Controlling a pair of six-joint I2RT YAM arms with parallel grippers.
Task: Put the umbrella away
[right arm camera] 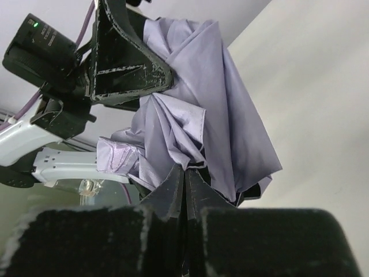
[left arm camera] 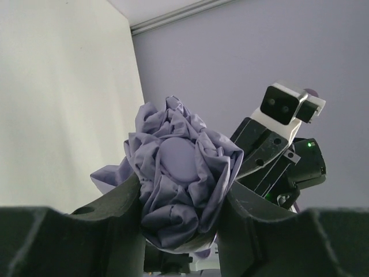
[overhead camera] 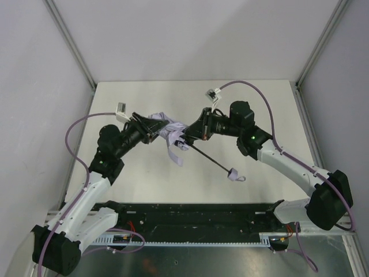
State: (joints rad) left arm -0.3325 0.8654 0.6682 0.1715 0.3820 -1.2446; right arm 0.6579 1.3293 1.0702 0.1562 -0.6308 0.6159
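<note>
Gripping the bunched far end of the umbrella (overhead camera: 169,130), the left gripper (overhead camera: 151,130) has its fingers (left arm camera: 118,202) spread partway, one on each side of the crumpled lavender canopy, whose round cap faces the left wrist camera. The umbrella lies across the middle of the scene, raised above the white table (overhead camera: 144,98) between the two arms. The right gripper (overhead camera: 188,138) meets it from the right, at the canopy's near edge where the fabric gives way to the thin black shaft (overhead camera: 209,157). Its fingers (right arm camera: 173,187) are pressed fully together, and in the right wrist view folds of cloth appear pinched at their tips; whether the shaft itself is caught there cannot be told. From that point the shaft runs out toward the near right, ending in the small lavender handle (overhead camera: 232,173) with its wrist loop, just beside the right forearm. A loose strip of fabric (overhead camera: 174,154) hangs below the canopy, between the grippers.
</note>
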